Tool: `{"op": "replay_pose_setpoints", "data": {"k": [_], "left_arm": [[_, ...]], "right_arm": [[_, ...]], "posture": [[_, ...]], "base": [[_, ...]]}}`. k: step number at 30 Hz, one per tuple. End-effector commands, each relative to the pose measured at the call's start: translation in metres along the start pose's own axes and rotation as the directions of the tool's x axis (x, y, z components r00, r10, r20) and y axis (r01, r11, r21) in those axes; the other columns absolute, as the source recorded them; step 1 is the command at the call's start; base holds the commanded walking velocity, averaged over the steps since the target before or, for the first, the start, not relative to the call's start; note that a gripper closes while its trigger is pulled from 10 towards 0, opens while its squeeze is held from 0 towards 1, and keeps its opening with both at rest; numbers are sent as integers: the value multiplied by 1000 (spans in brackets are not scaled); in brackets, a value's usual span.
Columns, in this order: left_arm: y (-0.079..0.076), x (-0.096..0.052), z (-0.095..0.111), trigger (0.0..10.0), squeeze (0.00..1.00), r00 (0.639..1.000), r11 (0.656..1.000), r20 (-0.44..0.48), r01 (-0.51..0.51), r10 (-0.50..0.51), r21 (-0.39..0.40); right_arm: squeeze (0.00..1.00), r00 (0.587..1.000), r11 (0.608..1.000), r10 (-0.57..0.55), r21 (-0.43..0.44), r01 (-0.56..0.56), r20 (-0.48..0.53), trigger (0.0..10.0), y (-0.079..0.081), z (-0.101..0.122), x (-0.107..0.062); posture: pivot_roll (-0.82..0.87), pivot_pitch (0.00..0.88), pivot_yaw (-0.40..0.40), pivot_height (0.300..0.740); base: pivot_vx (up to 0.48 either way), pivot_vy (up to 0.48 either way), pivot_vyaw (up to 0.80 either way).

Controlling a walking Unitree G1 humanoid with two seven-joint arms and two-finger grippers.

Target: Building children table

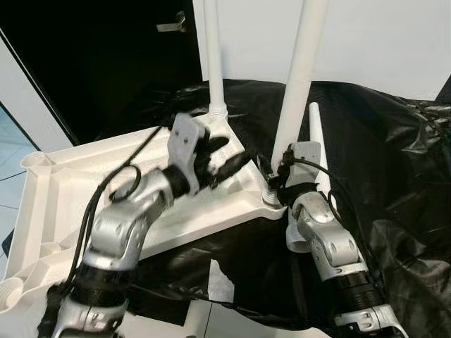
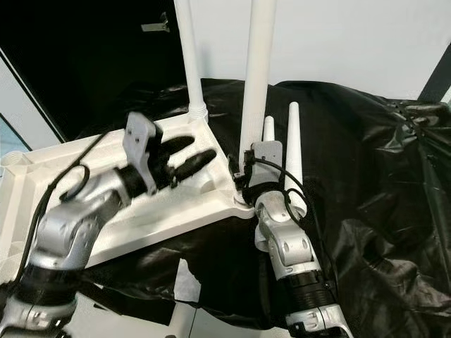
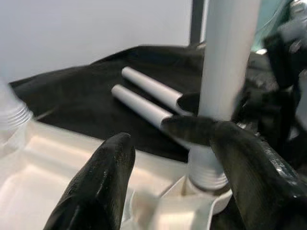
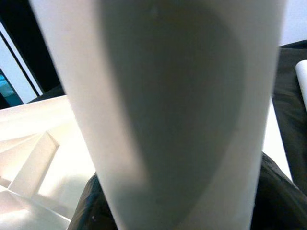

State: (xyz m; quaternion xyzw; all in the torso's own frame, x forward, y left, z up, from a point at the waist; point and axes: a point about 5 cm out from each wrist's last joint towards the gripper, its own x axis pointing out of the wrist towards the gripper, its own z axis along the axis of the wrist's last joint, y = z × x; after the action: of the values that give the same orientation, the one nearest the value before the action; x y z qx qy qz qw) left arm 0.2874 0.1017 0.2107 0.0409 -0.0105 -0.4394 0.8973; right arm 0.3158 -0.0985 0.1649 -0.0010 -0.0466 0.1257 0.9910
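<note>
Centre frame, the right gripper clamps the leg; cross-threading could jam it. Left gripper fingers apart over the tabletop.

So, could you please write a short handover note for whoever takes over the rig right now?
Left gripper: open, hovering over the upside-down white tabletop, holding nothing.
Right gripper: shut on the near leg at its base, by the corner socket.
Done: far leg stands upright in its socket; near leg stands in its socket, though how firmly it is seated cannot be told.
Left: two spare legs lie on the black sheet beside the tabletop; the sockets on the left edge are unfilled.
</note>
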Motion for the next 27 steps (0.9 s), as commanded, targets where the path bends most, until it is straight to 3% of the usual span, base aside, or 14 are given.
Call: {"op": "replay_pose_setpoints", "data": {"k": [1, 6, 15, 19, 21, 27], "left_arm": [[-6, -2, -1, 10000, 0, 995, 995, -12, 101, -101, 7], [-10, -7, -12, 10000, 0, 991, 992, -56, 126, -125, 10], [-8, -7, -20, 10000, 0, 991, 994, -82, 109, -106, 28], [-9, -7, -23, 10000, 0, 989, 993, -96, 113, -109, 31], [-13, -7, -28, 10000, 0, 983, 990, -133, 134, -129, 33], [-15, -9, -34, 10000, 0, 973, 987, -179, 155, -145, 44]], "right_arm": [[0, 999, 1000, 7, 18, -7, -41, 10000, 3, -9, -3], [0, 998, 1000, -1, 27, -1, 57, 10000, 5, 11, -3], [0, 997, 1000, 14, 26, -16, 82, 10000, 8, 16, -5], [0, 999, 999, 12, 33, -14, 53, 10000, 8, 6, -9], [0, 999, 999, -22, 44, 23, -43, 10000, 2, -19, -15], [0, 996, 997, -43, 53, 47, -83, 10000, -1, -28, -18]], "posture": [[19, 0, 35, 740], [18, 0, 37, 740], [14, 0, 39, 740], [15, 0, 38, 740], [17, 0, 39, 740], [17, 0, 42, 740]], "base": [[0, 0, 0], [0, 0, 0], [0, 0, 0], [0, 0, 0], [0, 0, 0], [0, 0, 0]]}}
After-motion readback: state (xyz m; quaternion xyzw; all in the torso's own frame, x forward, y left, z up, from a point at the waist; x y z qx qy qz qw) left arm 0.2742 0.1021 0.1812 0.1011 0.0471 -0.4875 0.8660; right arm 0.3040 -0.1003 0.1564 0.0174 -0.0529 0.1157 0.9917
